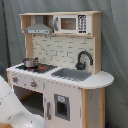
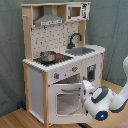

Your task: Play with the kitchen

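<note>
The gripper, at the end of the white arm, meets the right side edge of the oven door on the kitchen in the second exterior view; whether its fingers grip the door cannot be told. Above it sit the knobs, pot, sink and faucet. No writing is legible.
</note>
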Available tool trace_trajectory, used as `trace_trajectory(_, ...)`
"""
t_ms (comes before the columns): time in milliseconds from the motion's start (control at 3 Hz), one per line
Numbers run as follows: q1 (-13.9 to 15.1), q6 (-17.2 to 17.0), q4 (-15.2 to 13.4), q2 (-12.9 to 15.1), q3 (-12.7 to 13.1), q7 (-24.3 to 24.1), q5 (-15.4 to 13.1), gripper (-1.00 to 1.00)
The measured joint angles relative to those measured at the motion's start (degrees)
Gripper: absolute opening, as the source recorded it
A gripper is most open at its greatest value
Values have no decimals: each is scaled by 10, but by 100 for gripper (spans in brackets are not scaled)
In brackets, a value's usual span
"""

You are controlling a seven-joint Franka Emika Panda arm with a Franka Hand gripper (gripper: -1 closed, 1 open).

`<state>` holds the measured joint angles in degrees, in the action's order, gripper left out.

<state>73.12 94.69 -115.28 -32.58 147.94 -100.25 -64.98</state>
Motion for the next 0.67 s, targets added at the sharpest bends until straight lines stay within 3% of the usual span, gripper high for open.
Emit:
trace_trajectory(333, -1, -38, 1, 0, 19, -1, 29, 100)
trace_trajectory(667, -5, -84, 34, 0, 15, 23, 23, 100)
